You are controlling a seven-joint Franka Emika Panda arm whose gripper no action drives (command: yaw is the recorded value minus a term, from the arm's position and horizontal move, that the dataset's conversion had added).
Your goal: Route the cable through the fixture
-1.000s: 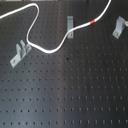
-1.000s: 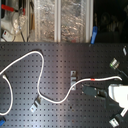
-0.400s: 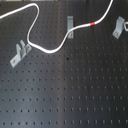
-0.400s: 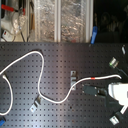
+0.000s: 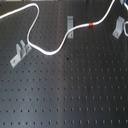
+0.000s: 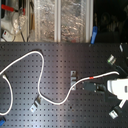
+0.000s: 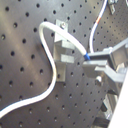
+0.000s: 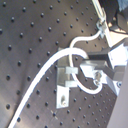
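The white cable [image 5: 46,51] runs from the first exterior view's upper left, dips past the U-shaped clip, then rises to the upper right. Its red band [image 5: 91,23] lies just right of the upright clip. The fixture [image 5: 118,26], a slanted forked grey clip, stands at the right with the cable passing above it. In the second exterior view my gripper [image 6: 98,86] is to the right of the red band [image 6: 92,78]. In both wrist views the gripper [image 7: 92,62] [image 8: 98,70] is shut on the cable [image 7: 47,75] [image 8: 45,82], which arcs around a grey clip [image 7: 62,50] [image 8: 66,79]. I cannot tell which clip that is.
The black pegboard [image 5: 75,95] carries a U-shaped clip [image 5: 19,53] at the left and an upright narrow clip [image 5: 70,23] mid-board. The second exterior view shows small clips [image 6: 111,60] [image 6: 114,114] [image 6: 35,106] [image 6: 74,76] and cluttered shelves [image 6: 50,22] behind the board.
My gripper has shifted a little toward the second exterior view's left with the cable. The red band has moved slightly left there and sits slightly lower in the first exterior view.
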